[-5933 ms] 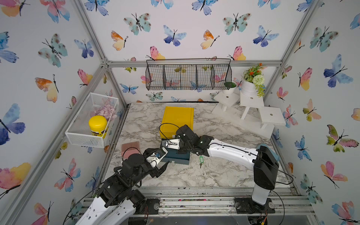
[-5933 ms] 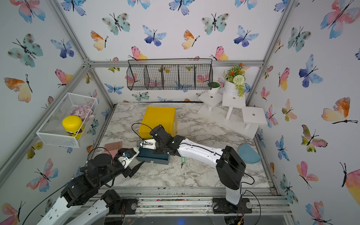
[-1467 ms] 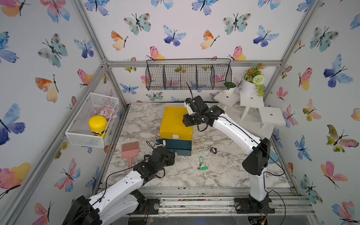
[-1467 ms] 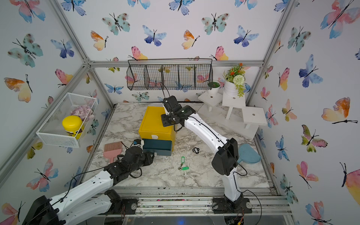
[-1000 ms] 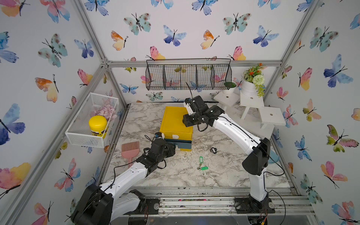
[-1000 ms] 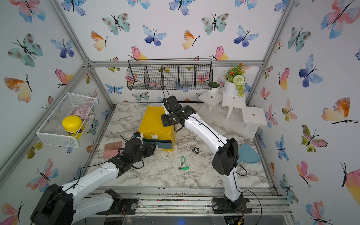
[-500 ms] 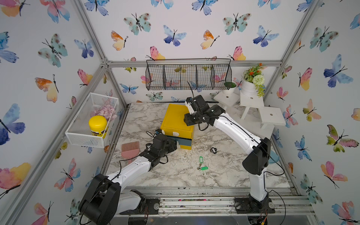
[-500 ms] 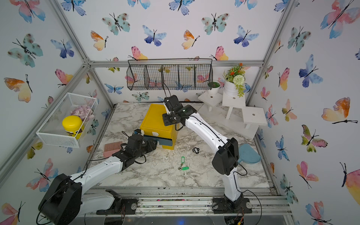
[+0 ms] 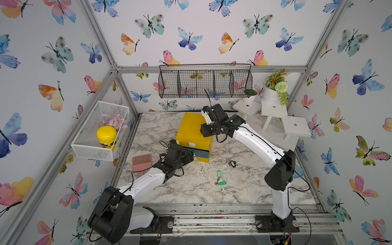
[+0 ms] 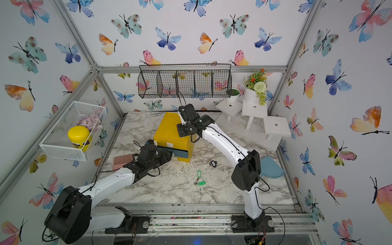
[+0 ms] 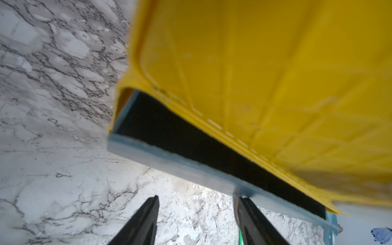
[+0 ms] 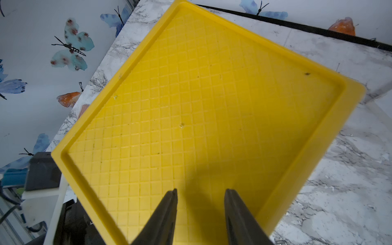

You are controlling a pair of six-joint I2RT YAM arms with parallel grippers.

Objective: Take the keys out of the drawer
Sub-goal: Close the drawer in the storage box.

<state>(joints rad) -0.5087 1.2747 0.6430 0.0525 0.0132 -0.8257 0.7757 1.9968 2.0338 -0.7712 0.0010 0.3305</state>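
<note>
Two key bunches lie out on the marble table (image 9: 191, 191) in front of the yellow box (image 9: 191, 129). The green-tagged keys (image 9: 219, 179) are well clear of it. The black-tagged key (image 9: 232, 163) is nearer, off the box's front corner on the right arm's side.

The blue drawer (image 11: 180, 163) in the box's middle is nearly shut, showing only a narrow dark gap. Can't tell if more keys are inside.

The left gripper (image 11: 197, 198) is at the drawer front, jaws apart, nothing between them, one finger against the front tab. The right gripper (image 12: 200, 191) is close above the box top, jaws apart, empty.

Risks:
- A push on the drawer could slide the whole box back if the right gripper isn't pressing it down.
- The finger could snag the tab.
- Shutting the drawer may hide leftover keys.

Room: there is open marble in front of the box. The pink brush (image 9: 141, 162) beside the box crowds the left arm, and the back wall is near behind the box.
</note>
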